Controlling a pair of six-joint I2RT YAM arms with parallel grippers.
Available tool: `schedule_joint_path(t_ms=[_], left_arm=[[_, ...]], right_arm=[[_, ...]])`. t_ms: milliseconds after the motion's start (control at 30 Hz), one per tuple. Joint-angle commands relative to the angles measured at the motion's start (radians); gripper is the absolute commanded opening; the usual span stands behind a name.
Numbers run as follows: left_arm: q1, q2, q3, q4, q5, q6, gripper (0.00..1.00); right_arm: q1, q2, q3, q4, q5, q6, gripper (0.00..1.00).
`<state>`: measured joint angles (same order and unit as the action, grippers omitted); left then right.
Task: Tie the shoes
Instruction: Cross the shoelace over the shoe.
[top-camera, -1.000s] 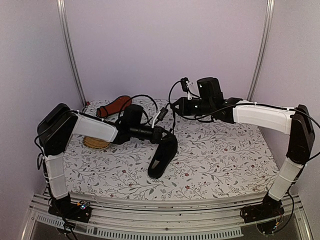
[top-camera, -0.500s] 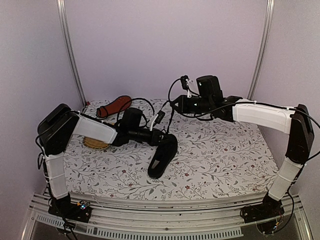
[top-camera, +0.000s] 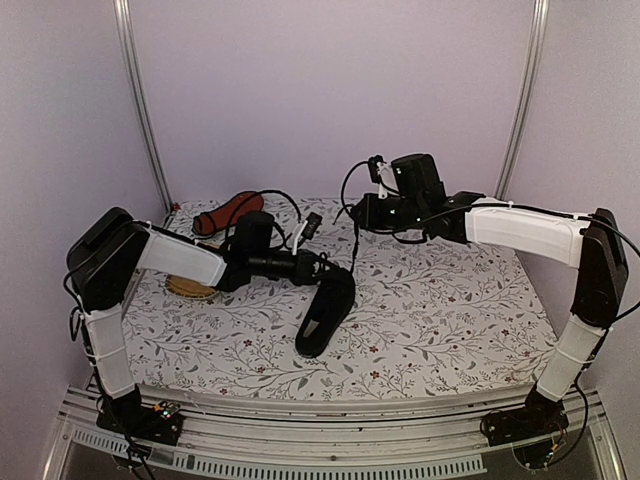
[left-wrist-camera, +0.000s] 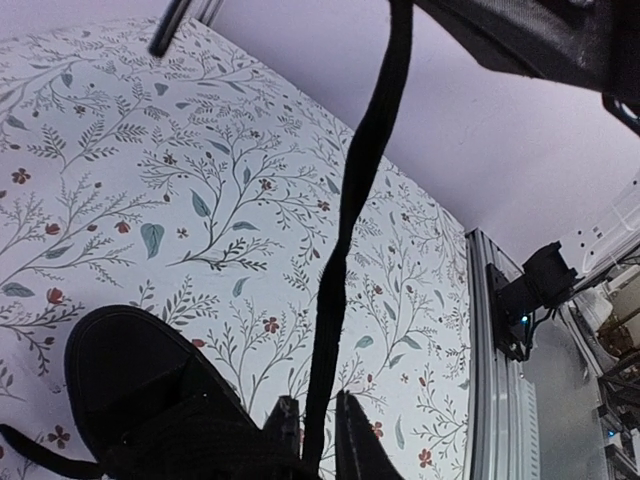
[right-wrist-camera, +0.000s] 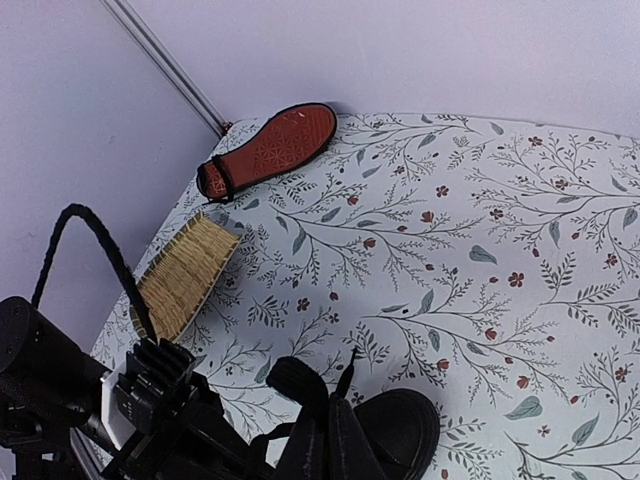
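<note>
change: left arm (top-camera: 180, 258) has moved slightly leftward.
left gripper (left-wrist-camera: 315, 425): slightly open beside the taut lace (left-wrist-camera: 355, 200), low over the shoe (top-camera: 325, 315).
right gripper (right-wrist-camera: 330, 432): closed on the lace, raised, farther back.

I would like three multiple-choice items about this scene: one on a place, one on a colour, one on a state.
1. Where is the second shoe? A. far-left corner of the table B. near right edge C. on the mat
2. Its sole is: A. white B. reddish-orange C. blue
3. The lace at the left gripper is: A. slack on the table B. tied in a bow C. stretched straight

Answers: 1 A, it lies by the back wall; 2 B, the right wrist view shows it; 3 C, it runs straight up from the shoe to the right gripper.
</note>
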<state>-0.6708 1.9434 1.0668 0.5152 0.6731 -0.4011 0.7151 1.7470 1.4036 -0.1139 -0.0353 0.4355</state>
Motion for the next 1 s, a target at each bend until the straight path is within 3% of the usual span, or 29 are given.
schedule_joint_path(t_ms=[0, 967], left_arm=[[0.009, 0.012, 0.033, 0.031, 0.046, -0.004, 0.15], [-0.005, 0.112, 0.173, -0.11, 0.104, 0.081, 0.4]], right_arm=[[-0.005, -0.002, 0.042, -0.01, 0.012, 0.009, 0.02], [-0.006, 0.054, 0.101, 0.026, -0.088, 0.021, 0.02]])
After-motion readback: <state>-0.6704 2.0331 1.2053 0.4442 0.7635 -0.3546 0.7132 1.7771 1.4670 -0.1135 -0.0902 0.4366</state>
